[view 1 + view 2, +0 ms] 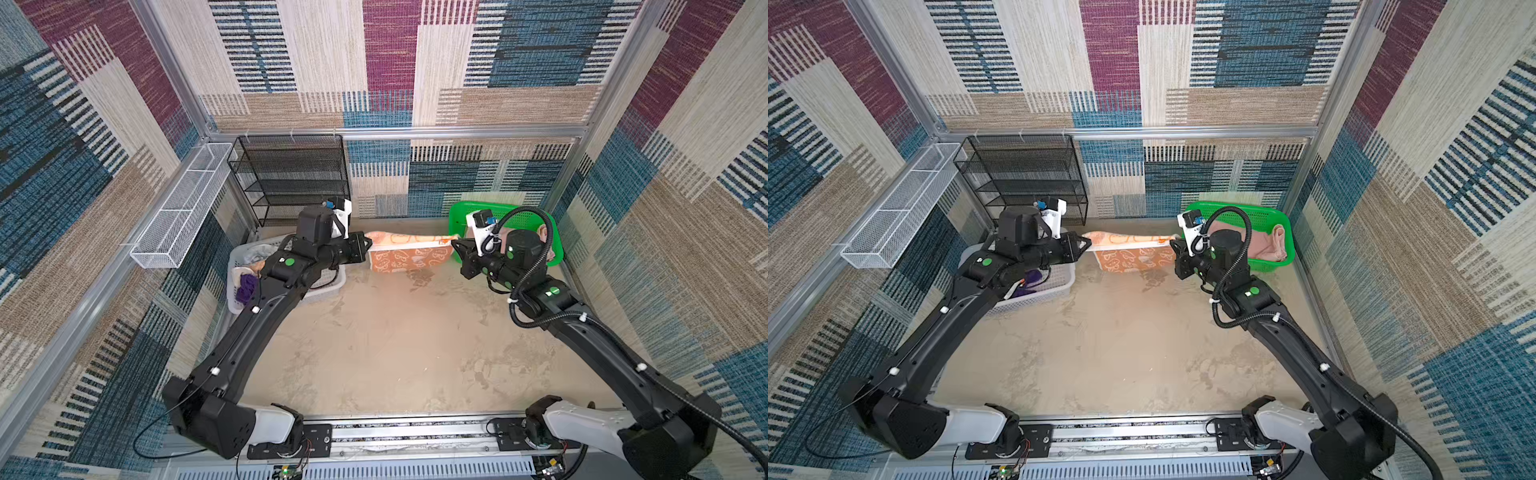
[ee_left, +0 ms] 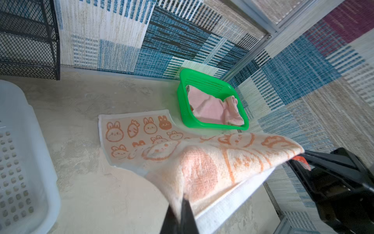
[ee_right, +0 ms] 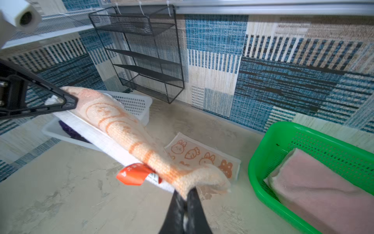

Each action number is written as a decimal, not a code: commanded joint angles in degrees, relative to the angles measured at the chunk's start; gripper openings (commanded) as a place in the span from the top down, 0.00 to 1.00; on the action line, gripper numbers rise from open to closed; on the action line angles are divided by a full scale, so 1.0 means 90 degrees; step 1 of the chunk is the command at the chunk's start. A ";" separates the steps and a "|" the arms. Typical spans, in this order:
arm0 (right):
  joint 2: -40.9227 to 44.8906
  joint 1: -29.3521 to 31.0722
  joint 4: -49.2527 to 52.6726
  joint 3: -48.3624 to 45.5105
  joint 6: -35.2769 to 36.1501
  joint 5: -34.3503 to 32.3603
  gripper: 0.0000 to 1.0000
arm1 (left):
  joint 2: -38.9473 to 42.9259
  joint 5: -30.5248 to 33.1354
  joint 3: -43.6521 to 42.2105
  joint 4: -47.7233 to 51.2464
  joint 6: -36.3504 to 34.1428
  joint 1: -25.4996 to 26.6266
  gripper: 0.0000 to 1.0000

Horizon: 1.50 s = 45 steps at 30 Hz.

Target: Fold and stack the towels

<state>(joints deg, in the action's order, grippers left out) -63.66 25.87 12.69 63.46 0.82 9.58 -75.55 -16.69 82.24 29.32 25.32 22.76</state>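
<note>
Clear passage over table [image 1: 395, 353], centre and bottom of frame. Obstructions: white basket [image 1: 330, 289] centre left, green basket [image 1: 461, 212] centre right, black rack [image 1: 291, 178] upper left, and orange towel [image 1: 409, 258] stretched between the baskets.

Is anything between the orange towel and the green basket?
Yes: the right gripper, holding the towel's right end, is between the orange towel and the green basket. The pink towel already lies inside.

Left arm [image 1: 266, 291] covers most of the white basket [image 1: 328, 289], centre left in a top view; only a scrap of purple towel [image 1: 247, 286] shows. Right arm [image 1: 519, 249] blocks most of the pink towel [image 1: 545, 241]. Orange towel [image 2: 202, 172] blurs close to the left wrist camera.
</note>
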 commanded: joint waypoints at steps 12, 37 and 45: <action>0.1703 0.0046 0.0612 -0.0025 -0.0540 0.1779 1.00 | 0.2501 -0.0672 -0.0695 0.0078 0.0113 0.0232 1.00; -0.0810 -0.0377 -0.0448 0.0963 -0.0543 -0.0566 1.00 | 0.0169 0.1526 0.0088 -0.0585 -0.0411 -0.0011 1.00; -0.2381 -0.0775 -0.1754 0.0911 -0.0486 -0.0624 1.00 | -0.1363 0.1709 -0.0111 -0.1818 -0.0279 -0.0421 1.00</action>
<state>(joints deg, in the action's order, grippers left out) -82.46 20.38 4.64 70.96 -4.23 11.99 -85.30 -9.23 81.14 16.80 23.66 20.49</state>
